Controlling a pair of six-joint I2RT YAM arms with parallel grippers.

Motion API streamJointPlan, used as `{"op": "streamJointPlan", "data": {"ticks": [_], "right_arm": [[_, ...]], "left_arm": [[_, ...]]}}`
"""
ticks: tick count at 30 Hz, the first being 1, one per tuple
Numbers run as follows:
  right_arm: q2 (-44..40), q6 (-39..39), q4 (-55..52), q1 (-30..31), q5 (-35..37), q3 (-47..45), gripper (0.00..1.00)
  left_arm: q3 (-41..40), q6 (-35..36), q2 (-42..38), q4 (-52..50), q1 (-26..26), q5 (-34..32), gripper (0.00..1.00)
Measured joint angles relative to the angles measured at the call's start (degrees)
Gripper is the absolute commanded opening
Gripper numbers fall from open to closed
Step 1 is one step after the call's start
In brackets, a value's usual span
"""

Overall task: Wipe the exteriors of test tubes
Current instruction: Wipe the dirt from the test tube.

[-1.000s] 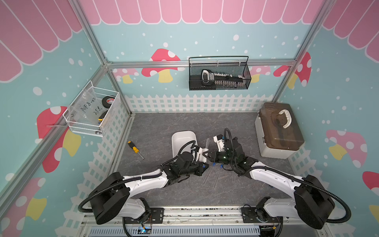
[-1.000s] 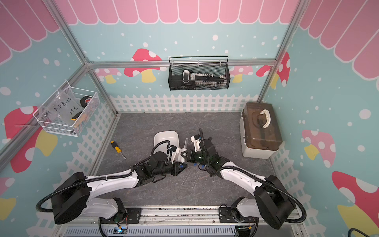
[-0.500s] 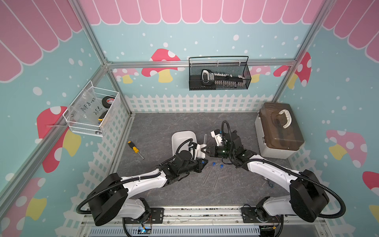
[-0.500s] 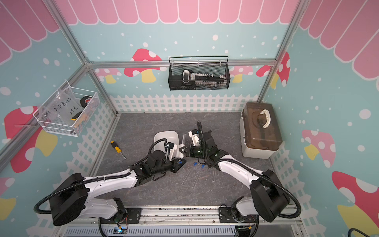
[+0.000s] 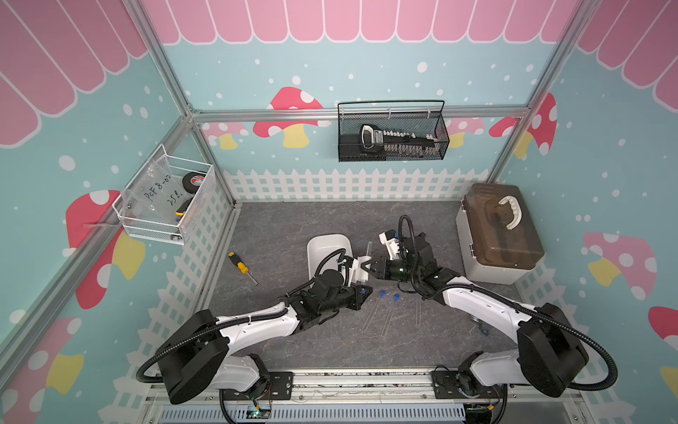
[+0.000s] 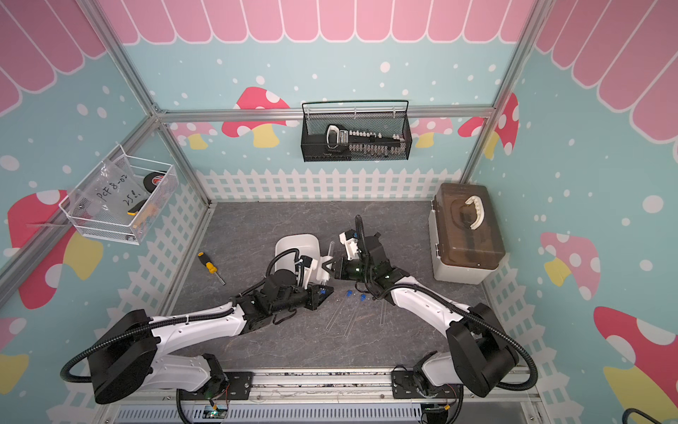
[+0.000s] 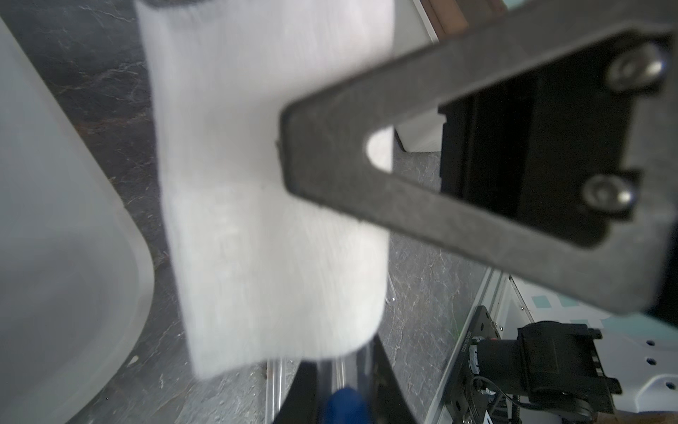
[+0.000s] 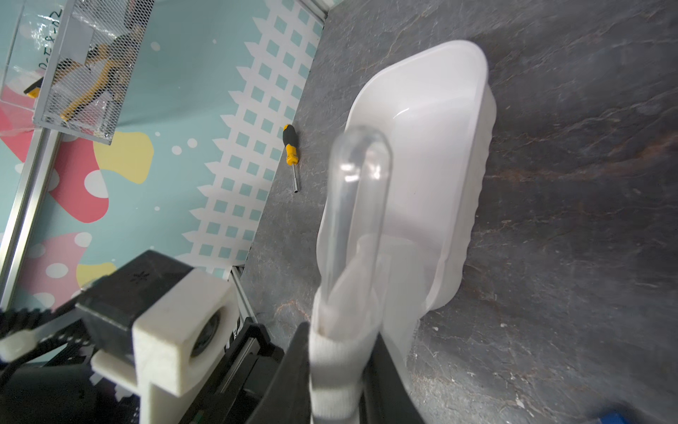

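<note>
Item: slim clear blue-capped test tube (image 8: 357,191), held raised just beside white plastic tray (image 5: 323,243). Light, stiff, slick, probably fragile. Left gripper (image 5: 361,292) clamped on capped end; right gripper (image 8: 341,339) pinching white wiping cloth (image 7: 271,220) round mid-shaft. Grip near cap, gently.

Left arm (image 5: 257,328) and right arm (image 5: 477,303) look alike: white shell links, black joint housings, and a black ribbed hose (image 5: 601,361) looping out from the bulky shoulder next to the aluminium rail (image 5: 367,382). Black base plates (image 5: 280,381) sit bolted on that rail. A white-cased camera (image 8: 176,352) rides the left wrist. On the right claw (image 5: 371,267), a dark grey finger (image 7: 403,205) carries two silver screws (image 7: 607,192).
</note>
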Motion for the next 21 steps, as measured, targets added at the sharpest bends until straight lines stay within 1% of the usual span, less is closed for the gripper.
{"op": "streamJointPlan", "data": {"ticks": [9, 15, 21], "right_arm": [[2.3, -0.9, 0.6, -1.2, 2.5, 3.7, 0.21], [3.4, -1.2, 0.6, -2.1, 2.3, 5.3, 0.21], [3.3, -1.2, 1.1, -2.1, 1.4, 4.7, 0.22]], "left_arm": [[-0.1, -0.4, -0.9, -1.2, -0.1, 0.7, 0.09], [-0.3, -0.4, -1.6, -1.2, 0.0, 0.5, 0.09], [-0.5, -0.4, -1.8, -1.5, -0.1, 0.5, 0.09]]}}
